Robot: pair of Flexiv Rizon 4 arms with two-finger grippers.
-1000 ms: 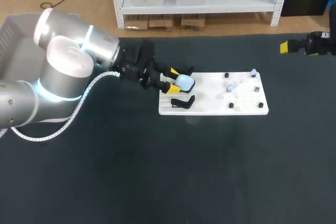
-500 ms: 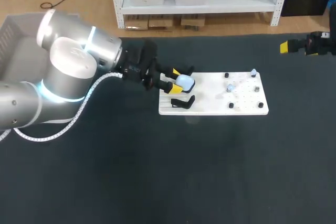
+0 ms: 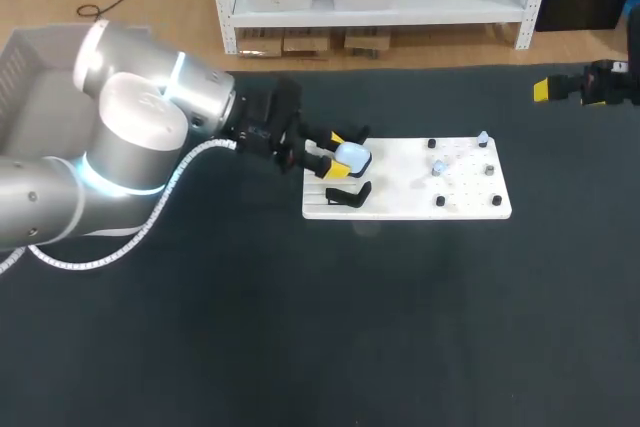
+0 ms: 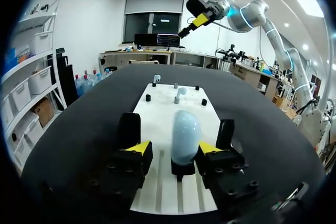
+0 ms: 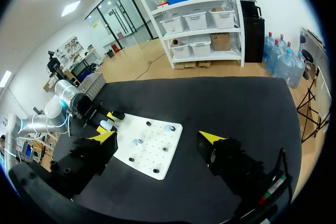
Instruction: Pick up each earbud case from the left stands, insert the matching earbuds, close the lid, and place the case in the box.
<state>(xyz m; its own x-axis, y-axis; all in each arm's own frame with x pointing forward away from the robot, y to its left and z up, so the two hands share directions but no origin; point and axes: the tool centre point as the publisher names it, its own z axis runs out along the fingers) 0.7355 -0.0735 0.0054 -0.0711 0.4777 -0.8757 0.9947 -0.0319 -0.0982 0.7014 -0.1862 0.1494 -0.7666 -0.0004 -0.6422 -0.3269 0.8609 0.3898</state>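
Note:
A pale blue earbud case [image 3: 351,156] stands upright on a black stand at the left end of the white board [image 3: 470,202]. My left gripper [image 3: 336,149] straddles it. In the left wrist view the case [image 4: 185,139] sits between the fingers, close against one yellow tip [image 4: 207,148], with a gap to the other, so the gripper [image 4: 173,148] is open. A second black stand [image 3: 348,195] in front of it is bare. Two pale earbuds [image 3: 438,166] [image 3: 483,136] rest on the board's right half. My right gripper [image 5: 157,137] hangs wide open, far off at the table's back right [image 3: 548,89].
Several small black pegs [image 3: 440,201] stick up from the board around the earbuds. A grey box [image 3: 20,77] sits at the far left behind my left arm. Dark table surface [image 3: 350,327] stretches in front of the board.
The left fingers have drawn in a little around the case, and the left arm has shifted slightly. The case and the right arm have not moved.

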